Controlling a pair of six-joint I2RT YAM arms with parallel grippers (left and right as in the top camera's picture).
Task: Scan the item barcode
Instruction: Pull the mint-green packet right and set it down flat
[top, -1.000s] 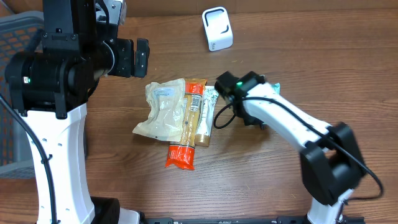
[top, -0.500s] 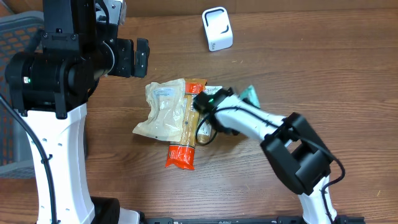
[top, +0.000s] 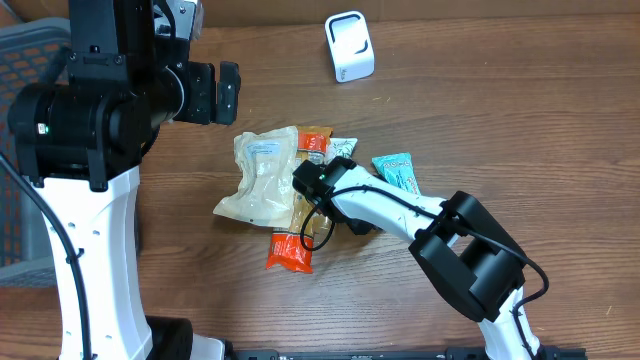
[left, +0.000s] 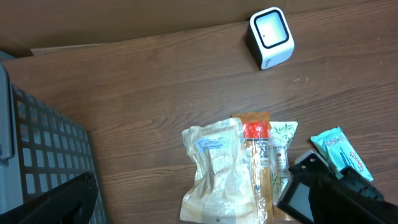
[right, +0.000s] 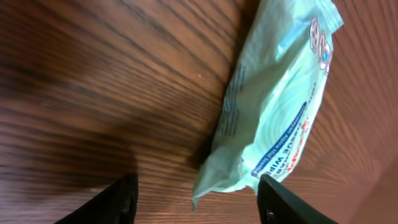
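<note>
Wood table (top: 520, 110) carries a white scanner (top: 349, 45) at its far edge; the teal packet (top: 397, 172) lies flat well apart from it, just right of a pile of pouches (top: 262, 178). Right gripper (right: 194, 186) has its jaws spread, with the packet loose on the wood before it, ungripped; left gripper (top: 225, 90) hangs wide over the table's left, holding nothing.

Mock shop checkout staged on a robotics test bench, shown by a wood-grain table (top: 520, 110), a white barcode scanner (top: 349, 46) stood at its far edge, packaged goods (top: 265, 175) heaped mid-table, a grey plastic basket (left: 43, 155) placed at the left, a cardboard backdrop (left: 124, 18), robot arms (top: 90, 200) mounted at the near edge.
</note>
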